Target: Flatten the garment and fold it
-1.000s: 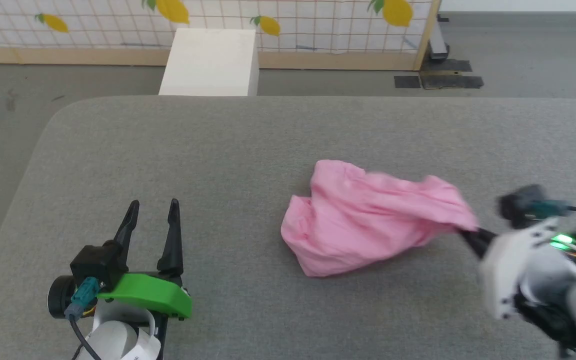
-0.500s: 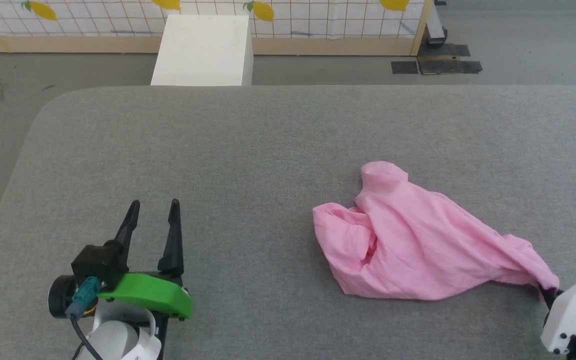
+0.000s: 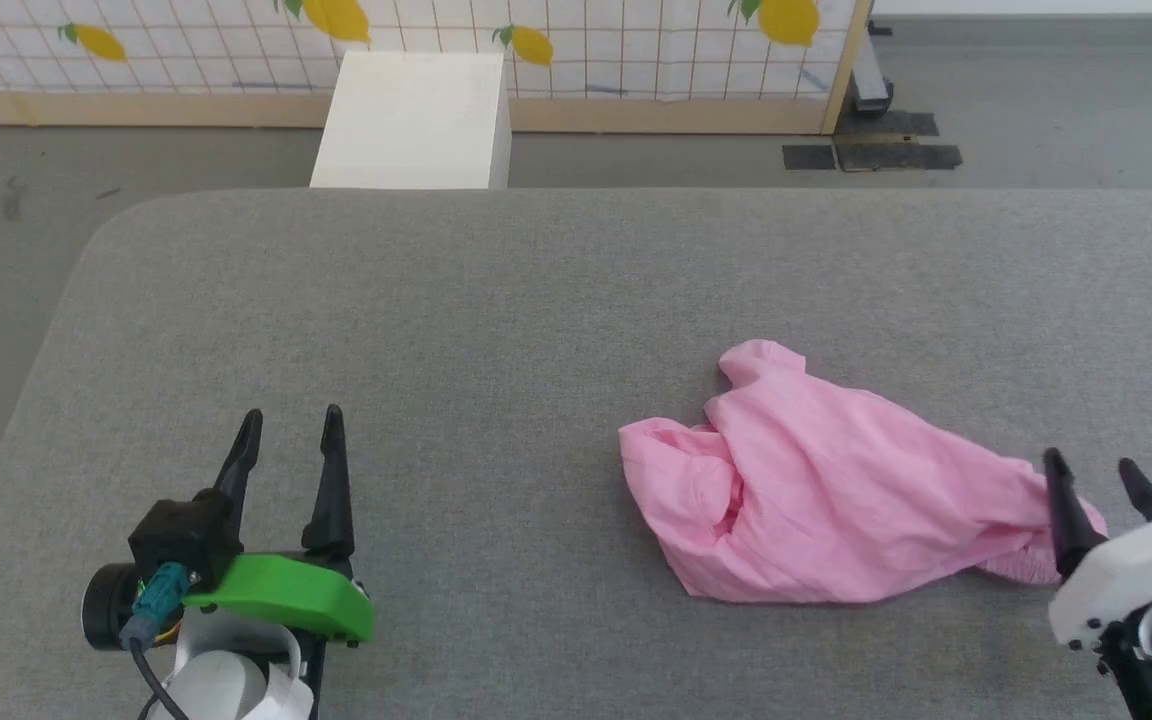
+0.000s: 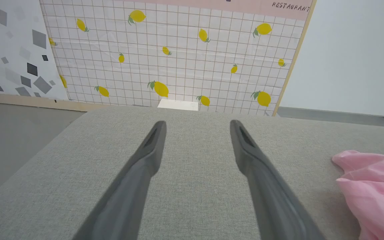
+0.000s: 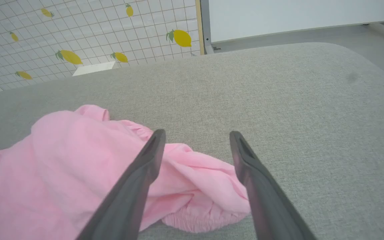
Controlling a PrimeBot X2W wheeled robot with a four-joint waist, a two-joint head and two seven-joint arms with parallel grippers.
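Left gripper (image 3: 294, 413) seen at lower left, fingers spread, nothing held; right gripper (image 3: 1088, 460) spread likewise, nothing clamped; garment (image 3: 836, 490) left crumpled on right part of grey padded table (image 3: 536, 300), gathered end loose at right fingers; white box (image 3: 411, 120), lemon-print screen (image 3: 636, 50) seen beyond

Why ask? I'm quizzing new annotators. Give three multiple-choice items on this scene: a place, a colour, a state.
1. Where on the grey table does the garment lie?
A. by the right gripper
B. at the far edge
C. at the left end

2. Garment's colour?
A. white
B. pink
C. green

3. Right gripper's jaws?
A. shut on the garment
B. open
C. shut, empty

Answers:
1 A, its end lies between that gripper's fingers
2 B, plainly pink
3 B, a wide gap separates the fingers
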